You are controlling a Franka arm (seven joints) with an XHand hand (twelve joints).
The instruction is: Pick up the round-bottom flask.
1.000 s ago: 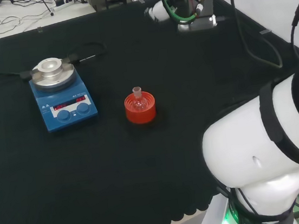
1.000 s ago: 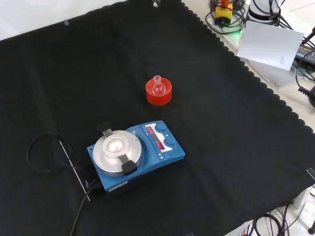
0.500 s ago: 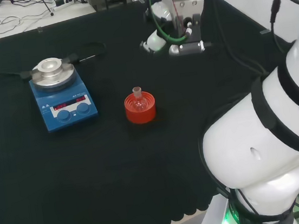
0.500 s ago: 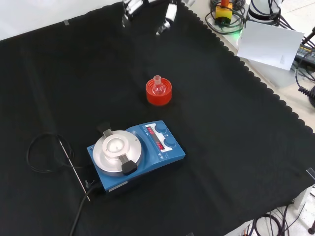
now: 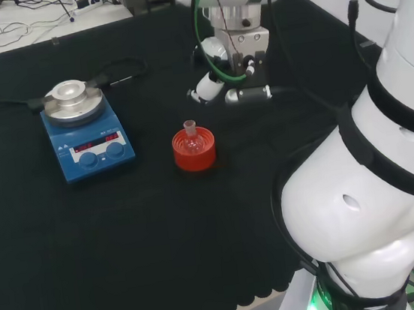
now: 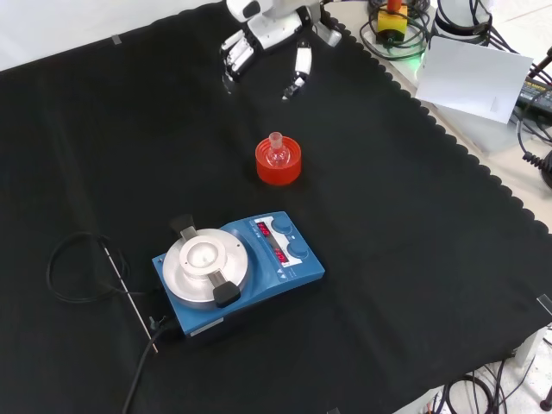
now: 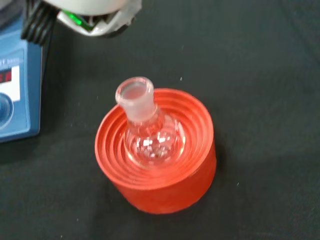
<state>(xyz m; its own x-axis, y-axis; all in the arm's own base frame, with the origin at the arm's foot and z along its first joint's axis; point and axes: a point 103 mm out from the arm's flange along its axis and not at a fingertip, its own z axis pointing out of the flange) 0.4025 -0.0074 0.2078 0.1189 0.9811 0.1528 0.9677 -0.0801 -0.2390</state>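
The round-bottom flask [image 5: 190,136] sits in a red ribbed stand [image 5: 194,150] near the middle of the cloth in the head view, its short neck pointing up. The hand [image 5: 230,88] hangs to the right of it and a little farther off, above the cloth and apart from the glass, so the flask lies to the hand's left and slightly nearer. The fingers look spread and straight, holding nothing. A blue stirrer plate [image 5: 85,138] stands well to the left of the stand. The arm's big white links [image 5: 376,179] cover the right side of this view

In the front view the flask [image 6: 277,153] and its stand [image 6: 279,163] are at the centre, and the hand [image 6: 263,39] comes in from the top, fingers [image 6: 298,71] parted and pointing down toward the cloth. Here the flask is nearer to the camera than the hand and just right of its midline, with a clear gap of bare cloth between them. The stirrer plate [image 6: 237,272] lies nearer still, a cable [image 6: 78,267] looped at its left. The palm is cut off by the top edge

From the wrist, the flask [image 7: 148,135] shows large, upright in the stand [image 7: 160,165], neck leaning slightly toward the plate's corner [image 7: 15,95]. I judge the bulb to be empty, though clear glass makes that hard to tell
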